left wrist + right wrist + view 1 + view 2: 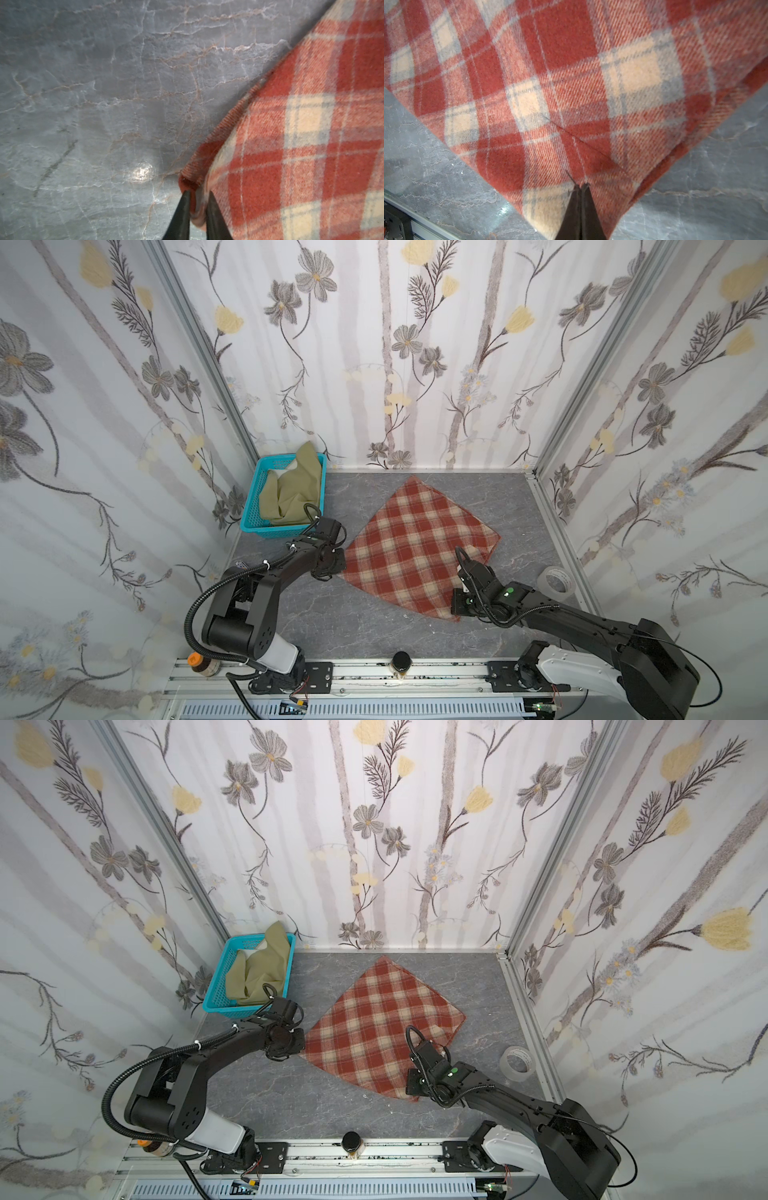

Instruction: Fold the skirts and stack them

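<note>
Plaid skirt (415, 547): spread almost flat near the middle of the table (365, 639), one corner pointed toward the back wall; it is shown in both top views (374, 1023).

Olive skirt (291, 493): left crumpled inside the basket (252, 506), with one end draped up over the far rim (the same is seen in a top view (257, 977)).

Basket: turquoise mesh, set in the far left corner of the table, well apart from the plaid skirt.

Left gripper (198, 195): closed on the left corner of the plaid skirt; a little hemmed cloth is seen pinched between the two dark fingers (182, 216).

Right gripper (581, 187): closed on the near right corner of the plaid skirt; the fingers are pressed together with cloth caught at their tips, and fine creases are drawn out from the pinch.

Held corners: how far they are raised off the table cannot be told.

Tape roll (555, 578): clear, laid on the table on the far side of the right arm, apart from the plaid skirt.
</note>
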Motion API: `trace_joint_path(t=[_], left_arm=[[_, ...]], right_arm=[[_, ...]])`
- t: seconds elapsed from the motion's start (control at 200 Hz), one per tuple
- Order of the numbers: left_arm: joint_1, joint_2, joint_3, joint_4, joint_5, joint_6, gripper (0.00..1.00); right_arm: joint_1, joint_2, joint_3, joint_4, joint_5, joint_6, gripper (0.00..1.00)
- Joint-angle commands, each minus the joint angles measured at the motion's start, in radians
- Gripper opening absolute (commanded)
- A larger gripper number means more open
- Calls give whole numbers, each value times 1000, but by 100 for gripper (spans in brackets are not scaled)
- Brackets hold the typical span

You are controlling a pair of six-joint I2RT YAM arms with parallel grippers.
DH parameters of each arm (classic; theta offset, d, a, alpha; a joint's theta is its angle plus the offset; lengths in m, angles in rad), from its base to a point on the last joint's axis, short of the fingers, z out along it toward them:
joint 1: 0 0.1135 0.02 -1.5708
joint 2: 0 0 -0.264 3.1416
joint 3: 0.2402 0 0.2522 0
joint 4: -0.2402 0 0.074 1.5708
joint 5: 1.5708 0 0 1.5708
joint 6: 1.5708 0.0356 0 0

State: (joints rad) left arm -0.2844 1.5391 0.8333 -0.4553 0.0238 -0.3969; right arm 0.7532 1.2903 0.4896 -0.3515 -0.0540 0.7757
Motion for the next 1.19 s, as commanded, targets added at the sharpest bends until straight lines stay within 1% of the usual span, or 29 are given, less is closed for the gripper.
trace_joint_path(t=[0.0, 0.02, 0.085, 0.135, 0.175, 0.265, 0.3, 0.315, 0.37, 0.475, 0.64, 0.819, 0.879, 0.919, 1.049, 1.189], left_arm=[[1, 3, 3, 12, -19, -3, 2], [1, 1, 2, 12, -22, -1, 0], [1, -3, 0, 12, -28, 1, 0], [1, -7, -2, 12, -37, 3, 0], [3, -11, -3, 12, -42, 7, 0], [3, -20, -6, 12, -59, 15, 0], [3, -22, -7, 11, -63, 16, 0], [2, -22, -7, 12, -64, 18, 0], [2, -25, -7, 12, -67, 20, 0], [4, -22, 0, 12, -73, 23, 0], [4, -28, 11, 12, -65, 26, 0], [6, -39, 19, 12, -65, 26, 0], [7, -40, 22, 11, -64, 28, 0], [8, -42, 25, 10, -62, 27, 0], [10, -45, 32, 11, -63, 26, 0], [14, -43, 39, 10, -61, 33, 0]], right_arm=[[1, 1, 5, 20, -5, -5, 0], [3, 0, 9, 12, -2, -7, 0], [9, -10, 24, -21, 19, -18, 0], [17, -20, 37, -52, 43, -27, 3], [27, -32, 47, -77, 61, -36, 7], [57, -63, 62, -130, 97, -50, 19], [61, -74, 63, -141, 103, -54, 22], [89, -78, 64, -146, 106, -55, 24], [118, -90, 61, -149, 110, -56, 29], [167, -75, 62, -149, 120, -61, 37], [257, -7, 91, -162, 178, -63, 40], [308, 98, 119, -154, 225, -91, 42], [321, 124, 121, -142, 230, -95, 35], [327, 137, 124, -138, 221, -101, 34], [358, 147, 137, -141, 231, -111, 39], [362, 156, 134, -142, 238, -113, 43]])
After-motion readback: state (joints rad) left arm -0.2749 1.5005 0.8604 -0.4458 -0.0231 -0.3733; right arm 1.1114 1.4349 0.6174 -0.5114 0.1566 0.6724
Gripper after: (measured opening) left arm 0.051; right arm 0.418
